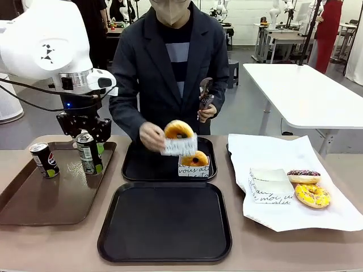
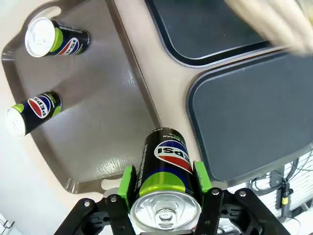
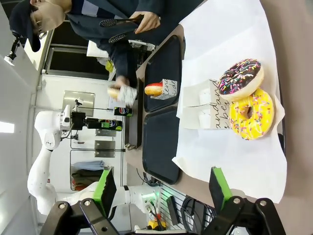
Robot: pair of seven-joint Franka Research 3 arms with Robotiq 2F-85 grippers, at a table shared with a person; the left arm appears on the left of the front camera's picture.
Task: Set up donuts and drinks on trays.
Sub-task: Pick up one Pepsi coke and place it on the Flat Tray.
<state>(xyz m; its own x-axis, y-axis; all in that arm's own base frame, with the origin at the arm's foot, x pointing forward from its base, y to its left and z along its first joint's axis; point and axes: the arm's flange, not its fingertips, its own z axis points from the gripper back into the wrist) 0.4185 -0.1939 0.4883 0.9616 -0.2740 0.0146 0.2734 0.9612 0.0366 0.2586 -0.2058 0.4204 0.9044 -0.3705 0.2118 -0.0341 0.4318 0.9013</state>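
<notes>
The left end effector (image 2: 165, 182) is closed on a green-accented soda can (image 1: 89, 154), and its green pads press the sides near the silver top. The can is upright over the brown tray (image 1: 51, 198), on the side nearest to the black trays. Whether its base touches the tray or hangs just above it cannot be told. Another can (image 2: 55, 40) and a third can (image 2: 33, 113) stand on the same tray. The right end effector (image 3: 161, 190) is open and holds nothing, off to the side of the white paper (image 3: 234, 161) that carries the chocolate donut (image 3: 242, 77) and the yellow donut (image 3: 252, 113).

The near black tray (image 1: 164, 224) is bare, so the can probably goes there. The grip is high on a slim, smooth can, so a fast sideways move could make it swing or slip. A low path could knock its base against the raised rims. The person's hand (image 1: 152, 136) holds a sleeved donut (image 1: 178, 131) over the far black tray (image 1: 142, 165), near this path, and a wide swing could meet it. A tilted release would let the can fall over
</notes>
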